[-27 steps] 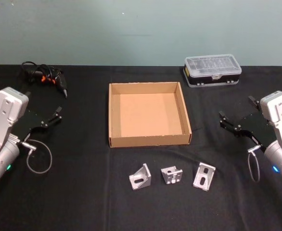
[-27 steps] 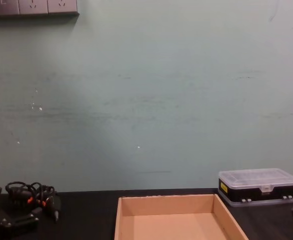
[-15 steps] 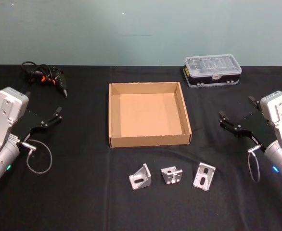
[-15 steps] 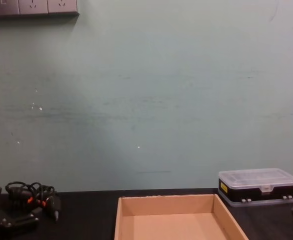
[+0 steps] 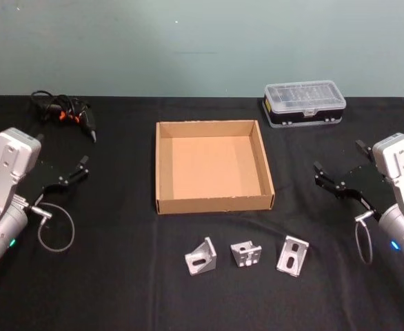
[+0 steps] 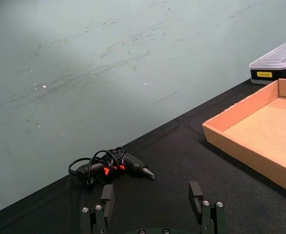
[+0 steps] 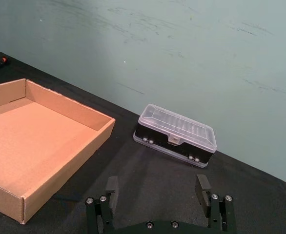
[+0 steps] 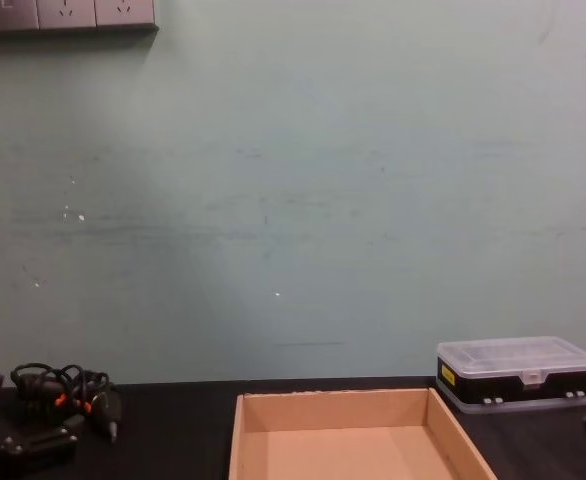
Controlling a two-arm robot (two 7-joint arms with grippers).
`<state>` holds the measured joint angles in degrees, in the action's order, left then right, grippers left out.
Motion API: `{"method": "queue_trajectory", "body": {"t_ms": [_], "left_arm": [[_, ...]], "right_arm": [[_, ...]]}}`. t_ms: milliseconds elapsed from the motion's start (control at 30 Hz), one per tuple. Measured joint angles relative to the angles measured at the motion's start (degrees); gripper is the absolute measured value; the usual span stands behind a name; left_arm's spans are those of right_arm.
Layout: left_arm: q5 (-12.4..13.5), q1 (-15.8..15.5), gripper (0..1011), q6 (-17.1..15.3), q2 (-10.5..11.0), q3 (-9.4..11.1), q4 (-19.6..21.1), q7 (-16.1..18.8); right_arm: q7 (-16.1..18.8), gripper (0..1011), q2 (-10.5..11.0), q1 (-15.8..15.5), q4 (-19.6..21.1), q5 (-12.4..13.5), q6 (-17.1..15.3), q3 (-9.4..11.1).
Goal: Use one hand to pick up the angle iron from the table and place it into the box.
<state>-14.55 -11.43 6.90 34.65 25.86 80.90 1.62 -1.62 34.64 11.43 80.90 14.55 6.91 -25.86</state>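
Nearest on the black counter (image 5: 119, 289), three silver angle irons are set in a row at 6 o'clock of the tan box (image 5: 212, 203): the left angle iron (image 5: 200, 256), the middle angle iron (image 5: 246, 252) and the right angle iron (image 5: 292, 255). They are kept apart from one another and near the box's front wall, so a short carry is judged enough. Farther in, the left claw (image 5: 78, 171) is held at 9 o'clock and the right claw (image 5: 336, 160) at 3 o'clock. Both are released, fingers spread, with nothing grasped, well clear of the row. The box is laid open-topped and low-walled, suiting a drop from above. At the far edge, a clear-lidded case (image 5: 305, 102) is seen at 1 o'clock and a corded tool (image 5: 67, 112) at 11 o'clock.
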Motion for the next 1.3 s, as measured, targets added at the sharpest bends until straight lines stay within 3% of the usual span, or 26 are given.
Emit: {"method": "queue_trajectory", "body": {"t_ms": [1300], "left_arm": [[0.0,0.0,1000,0.0,0.0,0.0,0.0,0.0]], "right_arm": [[0.0,1003,0.0,0.0,0.0,0.0,0.0,0.0]]}}
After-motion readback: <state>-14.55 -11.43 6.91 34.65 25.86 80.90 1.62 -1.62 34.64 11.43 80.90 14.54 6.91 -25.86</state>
